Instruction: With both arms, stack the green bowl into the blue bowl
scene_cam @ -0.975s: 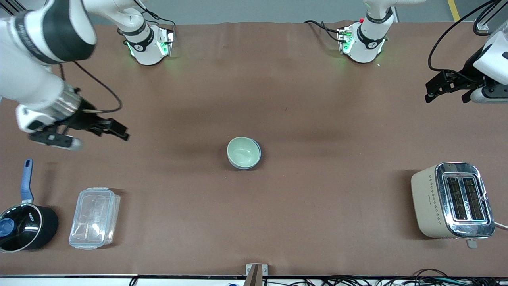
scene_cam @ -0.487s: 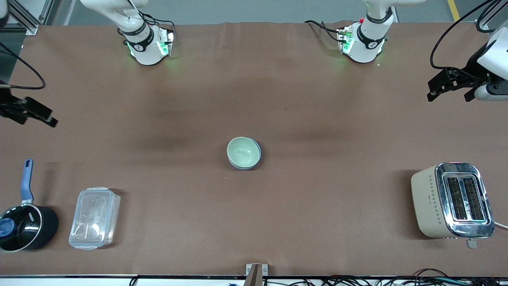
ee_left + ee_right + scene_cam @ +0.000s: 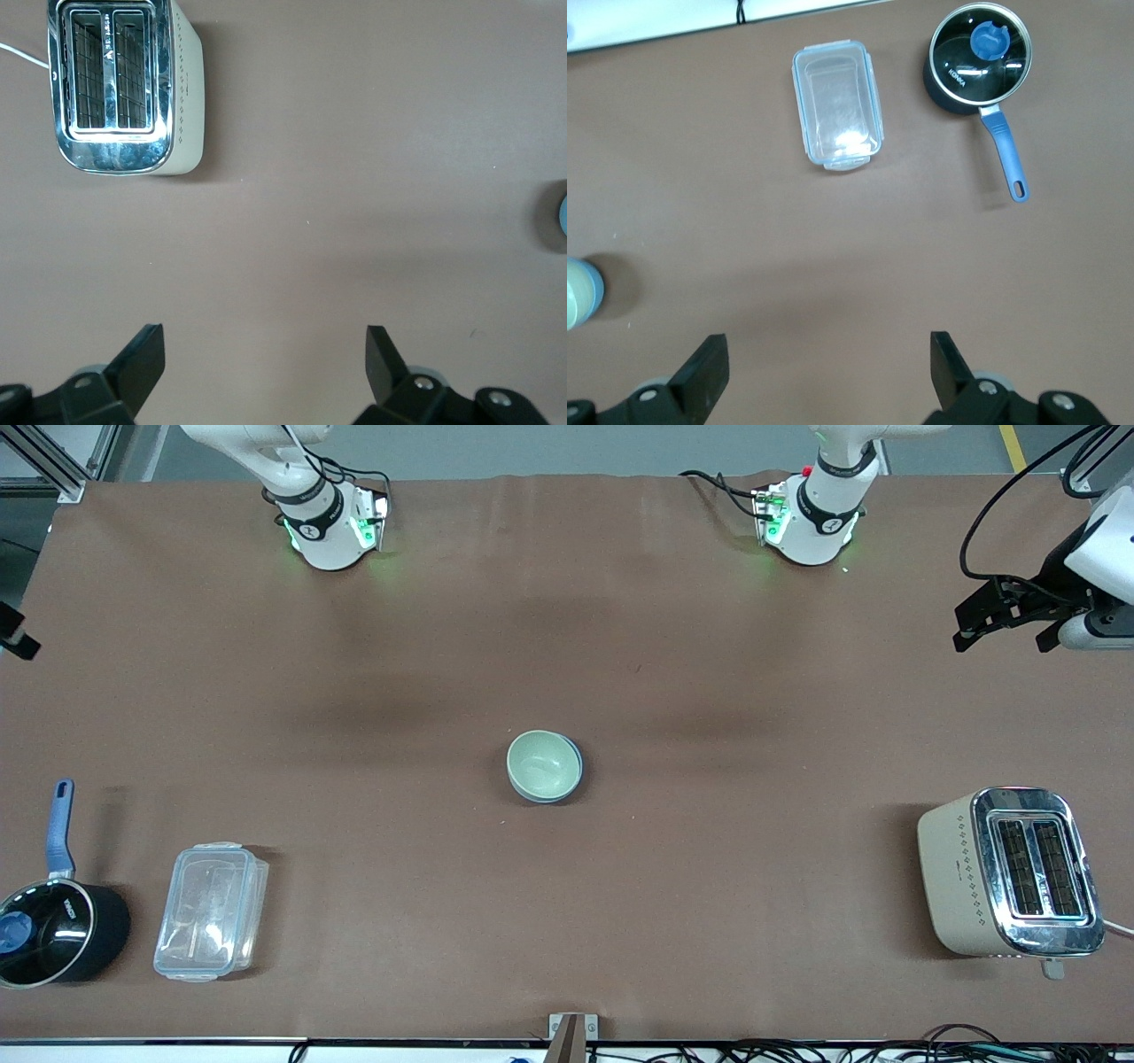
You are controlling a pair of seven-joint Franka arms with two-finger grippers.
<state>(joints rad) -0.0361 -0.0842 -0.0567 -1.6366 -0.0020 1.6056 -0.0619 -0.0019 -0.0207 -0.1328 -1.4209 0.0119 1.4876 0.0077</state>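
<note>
The pale mint-green bowl is sitting nested in the sky-blue bowl at the brown worktop's centre as the right gripper, fingers apart, is pulling away toward nine o'clock; the left gripper, fingers apart, is waiting at three o'clock — stacking looks done.

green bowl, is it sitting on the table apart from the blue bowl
No, the green bowl sits nested inside the blue bowl, whose rim shows only as a thin crescent around one edge.

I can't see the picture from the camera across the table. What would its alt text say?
Mid-table, a green bowl sits nested in a blue bowl. The left pincer hangs open over the table's left-arm end, above a toaster; only a tip of the right pincer shows at the edge. At the right arm's end stand a saucepan and a clear container.
</note>
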